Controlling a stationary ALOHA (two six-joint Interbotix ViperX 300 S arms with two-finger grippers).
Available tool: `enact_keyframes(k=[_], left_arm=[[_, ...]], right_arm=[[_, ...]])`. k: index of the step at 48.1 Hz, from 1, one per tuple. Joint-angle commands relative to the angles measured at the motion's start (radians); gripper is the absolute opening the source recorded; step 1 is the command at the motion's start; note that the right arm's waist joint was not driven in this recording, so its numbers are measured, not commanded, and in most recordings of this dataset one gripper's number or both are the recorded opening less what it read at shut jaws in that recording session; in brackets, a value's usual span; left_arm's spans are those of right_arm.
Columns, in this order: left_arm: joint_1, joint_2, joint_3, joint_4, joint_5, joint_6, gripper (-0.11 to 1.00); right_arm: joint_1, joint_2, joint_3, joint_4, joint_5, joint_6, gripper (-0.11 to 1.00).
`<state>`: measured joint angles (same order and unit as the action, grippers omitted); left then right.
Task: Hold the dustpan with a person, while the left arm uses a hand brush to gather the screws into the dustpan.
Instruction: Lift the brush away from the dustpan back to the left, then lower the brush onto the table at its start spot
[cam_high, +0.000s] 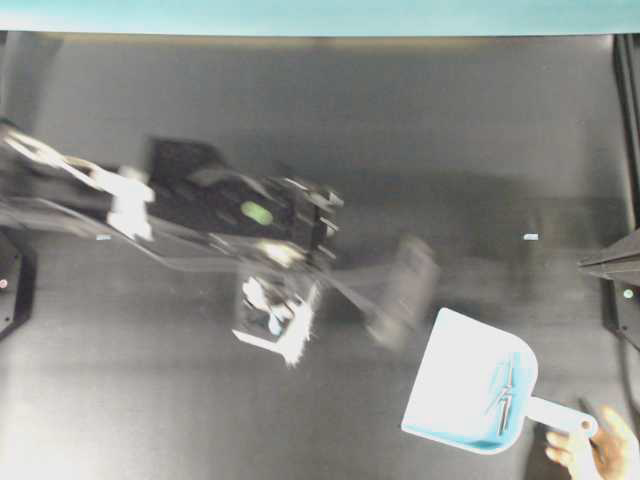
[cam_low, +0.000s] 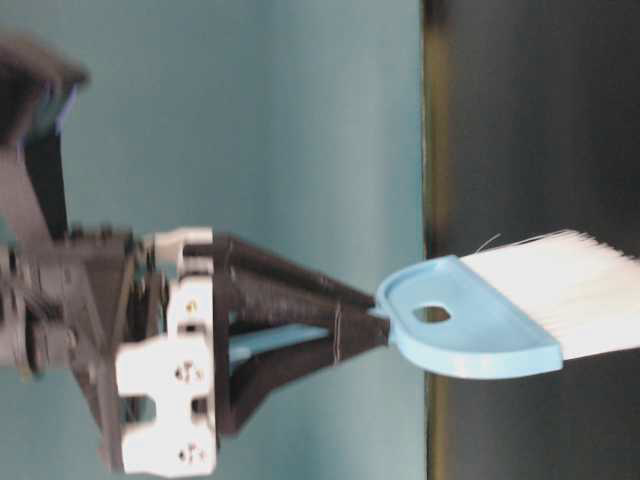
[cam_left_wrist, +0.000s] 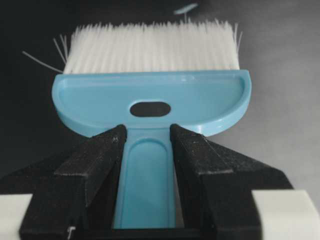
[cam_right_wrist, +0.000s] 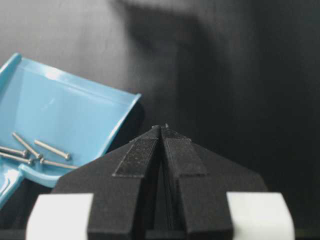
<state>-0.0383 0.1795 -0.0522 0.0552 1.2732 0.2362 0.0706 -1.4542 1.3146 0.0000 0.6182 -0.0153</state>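
My left gripper (cam_left_wrist: 147, 132) is shut on the slim handle of the light blue hand brush (cam_left_wrist: 150, 97), whose pale bristles point away from the camera. Overhead, the left arm (cam_high: 230, 210) and the brush (cam_high: 405, 288) are motion-blurred, left of the dustpan. The light blue dustpan (cam_high: 462, 375) lies at the lower right with its mouth toward the brush. Several silver screws (cam_high: 505, 388) rest inside it near the handle, also seen in the right wrist view as screws (cam_right_wrist: 37, 151). The person's hand (cam_high: 595, 450) holds the pan's handle. My right gripper (cam_right_wrist: 162, 129) is shut and empty, beside the dustpan (cam_right_wrist: 65, 117).
The black mat (cam_high: 330, 120) covers the table, with a teal wall strip (cam_high: 320, 15) along the far edge. A small pale mark (cam_high: 530, 237) lies right of centre. My right gripper (cam_high: 612, 262) stays at the right edge, above the hand.
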Motion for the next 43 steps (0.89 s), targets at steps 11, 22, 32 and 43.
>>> enact_keyframes(k=[11,22,32,43], left_arm=[[0.008,-0.276,0.383,0.002,-0.555,-0.002,0.31],[0.008,-0.428,0.663,0.002,-1.015,-0.014,0.31],[0.009,-0.451,0.885,0.002,-1.328,-0.112,0.31],[0.008,-0.425,0.950,0.002,-1.381,-0.199,0.31]], right_arm=[[0.000,0.003,-0.011,-0.003,-0.005,-0.006,-0.01],[0.000,0.003,-0.011,-0.003,-0.005,-0.006,-0.01],[0.002,0.000,-0.011,-0.003,-0.005,-0.006,-0.01],[0.000,-0.002,-0.011,-0.003,-0.005,-0.006,-0.01]])
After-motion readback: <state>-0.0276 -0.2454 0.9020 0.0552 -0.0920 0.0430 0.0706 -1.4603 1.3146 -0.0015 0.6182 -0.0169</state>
